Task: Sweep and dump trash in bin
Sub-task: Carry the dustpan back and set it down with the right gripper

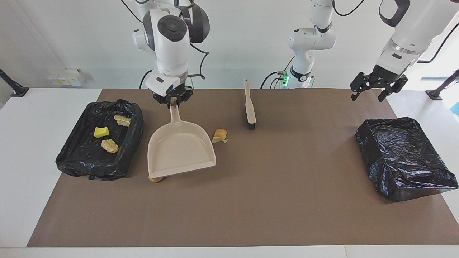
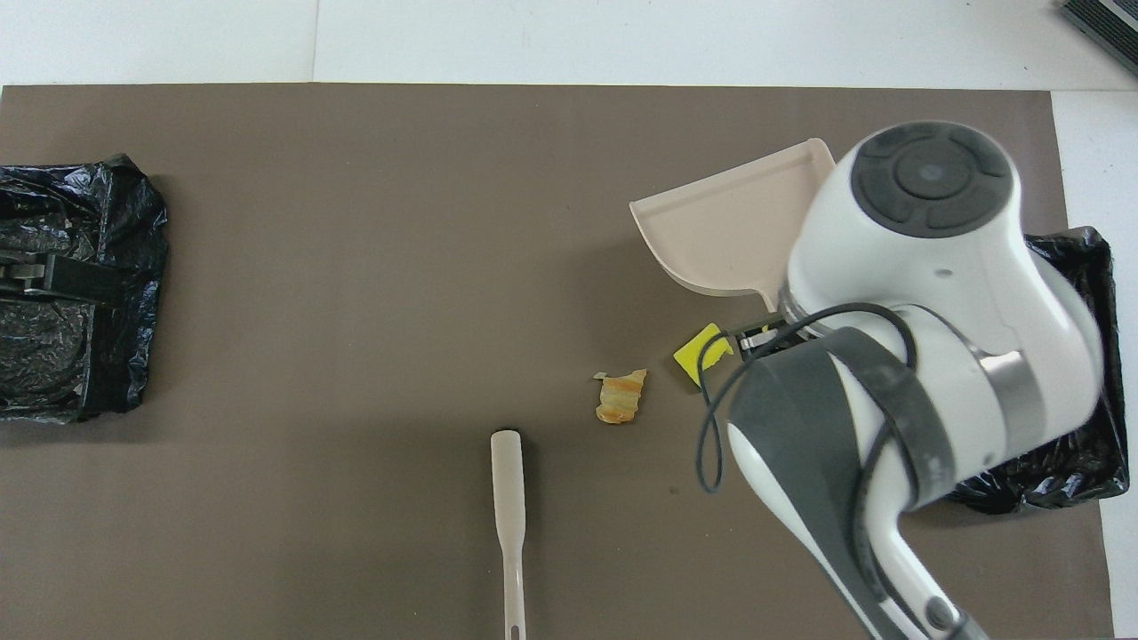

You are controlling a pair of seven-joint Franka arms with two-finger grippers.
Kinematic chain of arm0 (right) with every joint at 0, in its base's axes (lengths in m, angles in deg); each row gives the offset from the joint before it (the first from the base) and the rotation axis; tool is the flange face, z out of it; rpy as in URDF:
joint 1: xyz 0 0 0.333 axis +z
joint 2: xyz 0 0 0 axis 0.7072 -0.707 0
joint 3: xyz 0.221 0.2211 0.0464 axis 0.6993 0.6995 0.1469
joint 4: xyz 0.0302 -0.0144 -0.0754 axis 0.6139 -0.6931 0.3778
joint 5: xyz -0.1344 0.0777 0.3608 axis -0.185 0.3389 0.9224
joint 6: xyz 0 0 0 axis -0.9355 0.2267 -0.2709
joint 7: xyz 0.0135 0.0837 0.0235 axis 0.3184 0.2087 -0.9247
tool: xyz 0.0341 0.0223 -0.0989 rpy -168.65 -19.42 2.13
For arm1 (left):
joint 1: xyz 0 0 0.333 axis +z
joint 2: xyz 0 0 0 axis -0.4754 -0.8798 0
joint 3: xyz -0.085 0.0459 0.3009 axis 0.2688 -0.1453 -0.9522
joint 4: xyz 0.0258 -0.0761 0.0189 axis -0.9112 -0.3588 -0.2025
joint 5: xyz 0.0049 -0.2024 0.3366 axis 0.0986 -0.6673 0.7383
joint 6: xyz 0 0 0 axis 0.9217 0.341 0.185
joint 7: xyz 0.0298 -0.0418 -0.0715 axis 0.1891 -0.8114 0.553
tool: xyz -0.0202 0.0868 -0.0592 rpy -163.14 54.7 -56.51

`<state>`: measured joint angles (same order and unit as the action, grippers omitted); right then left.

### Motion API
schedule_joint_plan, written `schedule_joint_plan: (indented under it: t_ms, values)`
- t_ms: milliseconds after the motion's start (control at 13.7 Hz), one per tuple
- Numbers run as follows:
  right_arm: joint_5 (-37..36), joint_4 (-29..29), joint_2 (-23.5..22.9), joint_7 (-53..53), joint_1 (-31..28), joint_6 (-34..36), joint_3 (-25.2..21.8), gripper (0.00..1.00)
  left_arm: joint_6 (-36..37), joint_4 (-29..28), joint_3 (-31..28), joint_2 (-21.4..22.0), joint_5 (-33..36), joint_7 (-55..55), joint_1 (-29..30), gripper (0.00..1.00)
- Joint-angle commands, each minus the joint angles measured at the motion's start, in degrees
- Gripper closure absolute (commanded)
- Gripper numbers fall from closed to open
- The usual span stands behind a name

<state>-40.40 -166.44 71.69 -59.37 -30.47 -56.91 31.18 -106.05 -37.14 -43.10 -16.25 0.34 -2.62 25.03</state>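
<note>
My right gripper (image 1: 173,102) is shut on the handle of the beige dustpan (image 1: 181,150), which hangs high over the mat beside the bin (image 1: 71,157), mouth pointing away from the robots. In the bin lie three pieces of trash: a yellow chunk (image 1: 101,132) and two tan lumps (image 1: 109,145) (image 1: 122,120). The pan (image 2: 729,231) covers loose trash on the mat. A brown lump (image 1: 156,179) peeks out under its lip, a bread piece (image 1: 219,136) lies beside it, and one yellow chunk (image 2: 702,354) shows in the overhead view. My left gripper (image 1: 369,96) waits open.
The beige brush (image 1: 250,105) lies on the brown mat near the robots, bristles toward the bread piece. A second black-lined bin (image 1: 405,157) stands at the left arm's end, with the left gripper (image 2: 53,276) above it in the overhead view.
</note>
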Motion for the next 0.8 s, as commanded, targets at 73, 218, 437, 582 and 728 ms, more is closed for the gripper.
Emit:
schedule_joint_plan:
  t_ms: [73,218,437,582,728]
  values:
    - [6.1,6.84,-8.85,13.46,4.61,-7.79,-0.2,1.0,-1.48,-0.47,0.27,-0.32,0.34,-1.17,0.46,0.0]
    - [6.19,7.19,-12.36,17.94,8.04,-14.29,-0.2,1.0,-1.91,-1.26,0.27,-0.32,0.34,-1.69,0.46,0.0]
    - [6.37,7.46,-16.49,19.63,12.52,-21.51,-0.11,1.0,-2.09,-1.44,0.27,-0.23,0.34,-1.69,0.46,0.0]
    - [6.19,8.16,-19.83,21.39,14.9,-25.38,-0.2,1.0,-2.01,-1.44,0.27,-0.23,0.34,-1.69,0.37,0.0]
    - [6.28,9.13,-22.13,21.83,15.35,-27.15,-0.11,1.0,-1.92,-1.35,0.27,-0.32,0.34,-1.61,0.19,0.0]
